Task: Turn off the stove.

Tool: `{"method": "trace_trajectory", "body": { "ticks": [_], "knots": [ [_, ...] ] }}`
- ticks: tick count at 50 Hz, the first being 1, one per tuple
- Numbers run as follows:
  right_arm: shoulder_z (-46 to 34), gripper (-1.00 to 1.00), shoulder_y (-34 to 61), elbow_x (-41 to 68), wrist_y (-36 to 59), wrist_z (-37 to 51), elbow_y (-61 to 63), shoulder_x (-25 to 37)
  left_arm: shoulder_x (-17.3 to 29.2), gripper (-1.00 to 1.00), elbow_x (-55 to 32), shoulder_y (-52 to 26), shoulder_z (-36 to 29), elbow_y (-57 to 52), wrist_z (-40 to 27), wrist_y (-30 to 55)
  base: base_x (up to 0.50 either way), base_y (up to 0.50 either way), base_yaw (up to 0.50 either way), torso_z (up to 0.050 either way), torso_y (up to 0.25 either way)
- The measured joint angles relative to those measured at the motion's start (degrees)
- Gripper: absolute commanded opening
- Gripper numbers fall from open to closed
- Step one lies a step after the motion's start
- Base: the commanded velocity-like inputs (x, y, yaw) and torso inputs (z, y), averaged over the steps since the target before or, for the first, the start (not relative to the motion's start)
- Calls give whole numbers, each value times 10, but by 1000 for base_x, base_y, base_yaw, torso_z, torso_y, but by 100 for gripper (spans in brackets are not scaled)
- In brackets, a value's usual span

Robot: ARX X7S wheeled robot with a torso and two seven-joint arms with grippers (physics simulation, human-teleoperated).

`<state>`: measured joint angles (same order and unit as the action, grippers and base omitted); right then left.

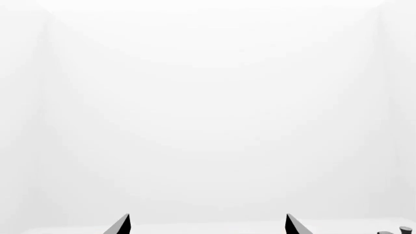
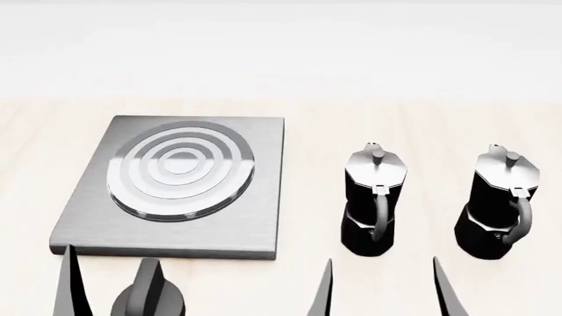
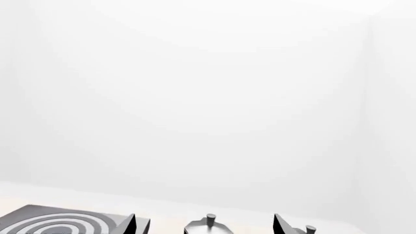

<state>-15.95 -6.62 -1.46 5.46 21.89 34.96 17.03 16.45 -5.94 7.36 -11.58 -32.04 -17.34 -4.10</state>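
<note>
Holding the left gripper (image 1: 206, 225) wide open, its two dark fingertips (image 1: 120, 225) well apart and clasping nothing. Seeing through its wrist camera little more than white backdrop beyond those tips. Catching only one left finger (image 2: 68, 284) in the head view, poking up at the lower left corner, just beside the near left corner of the stove (image 2: 176, 230).

Holding the right gripper (image 2: 383, 289) spread open too, gripping nothing, hovering low at the near edge of the head view, in front of the left moka pot (image 2: 376, 201) and not touching it. Glimpsing through the right wrist camera a slice of the stove's ringed burner (image 3: 55, 225) and a silver pot lid between the fingertips.

Lying flat on the pale wooden table (image 2: 316, 131), left of centre: the brushed-grey plate, bearing its round burner (image 2: 180, 170) of concentric rings. Sitting apart from the plate, in front of its near edge and close to the lone left finger: the black ridged knob (image 2: 149, 296), partly cut off by the bottom of the view. Not touching the knob with either gripper, as far as can be seen.

Standing upright to the right of the plate, well apart from it: the left pot and the right moka pot (image 2: 501, 204), side by side, handles facing the robot.
</note>
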Motion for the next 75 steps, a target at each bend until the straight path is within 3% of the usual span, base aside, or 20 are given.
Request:
{"method": "trace_trajectory", "body": {
  "ticks": [75],
  "knots": [
    [-18,100,6,4,-2,15,-4,17,17,100,-4,-5,-15,5,-18,-6,0,0,0,0,-113]
  ]
}}
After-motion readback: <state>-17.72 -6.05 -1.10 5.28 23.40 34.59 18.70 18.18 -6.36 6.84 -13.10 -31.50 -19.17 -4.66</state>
